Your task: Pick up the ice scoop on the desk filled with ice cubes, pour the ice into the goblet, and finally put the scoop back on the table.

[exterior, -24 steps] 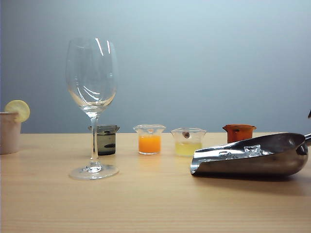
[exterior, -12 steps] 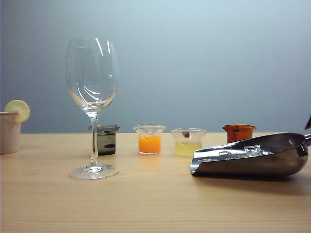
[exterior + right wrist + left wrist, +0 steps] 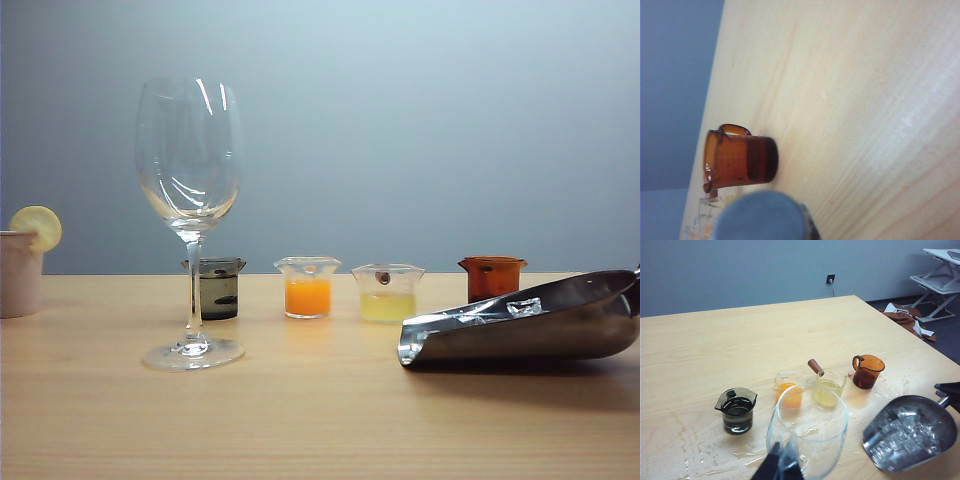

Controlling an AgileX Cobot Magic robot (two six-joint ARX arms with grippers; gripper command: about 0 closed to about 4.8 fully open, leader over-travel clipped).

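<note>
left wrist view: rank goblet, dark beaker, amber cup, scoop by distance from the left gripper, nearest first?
Left gripper sits at the view's near edge, its tips at the goblet.
1. Goblet: right at the tips.
2. Dark beaker: just beyond, opposite side from the scoop.
3. Scoop: off to the side, by the right gripper.
4. Amber cup: farther back; close to the scoop's rank.

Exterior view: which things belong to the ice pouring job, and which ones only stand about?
Job: ice scoop, ice cubes in it, goblet, table; right gripper at the scoop's handle, left gripper near the goblet.
Standing about: dark beaker, orange beaker, yellow beaker, amber cup, beige cup with lemon slice.
</note>
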